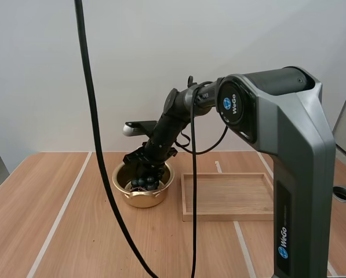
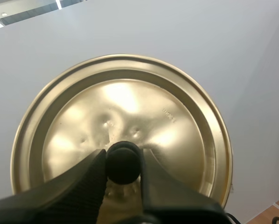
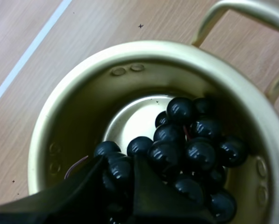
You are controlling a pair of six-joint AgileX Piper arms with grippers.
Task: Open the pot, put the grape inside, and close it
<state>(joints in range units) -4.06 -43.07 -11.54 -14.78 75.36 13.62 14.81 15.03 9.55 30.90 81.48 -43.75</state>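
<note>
A gold pot (image 1: 142,198) stands uncovered on the wooden table, left of the tray. My right gripper (image 1: 142,171) reaches down into it, shut on the bunch of dark grapes (image 1: 145,183). In the right wrist view the grapes (image 3: 190,149) lie low inside the pot (image 3: 60,107), against one wall, and my right gripper (image 3: 121,173) pinches the grapes at the near end of the bunch. In the left wrist view my left gripper (image 2: 123,164) is shut on the black knob (image 2: 123,161) of the gold lid (image 2: 130,102), held up in the air in front of the white wall.
A shallow wooden tray (image 1: 228,197) lies on the table just right of the pot. The right arm's grey base column (image 1: 294,174) rises at the front right. White lines cross the tabletop (image 1: 57,220).
</note>
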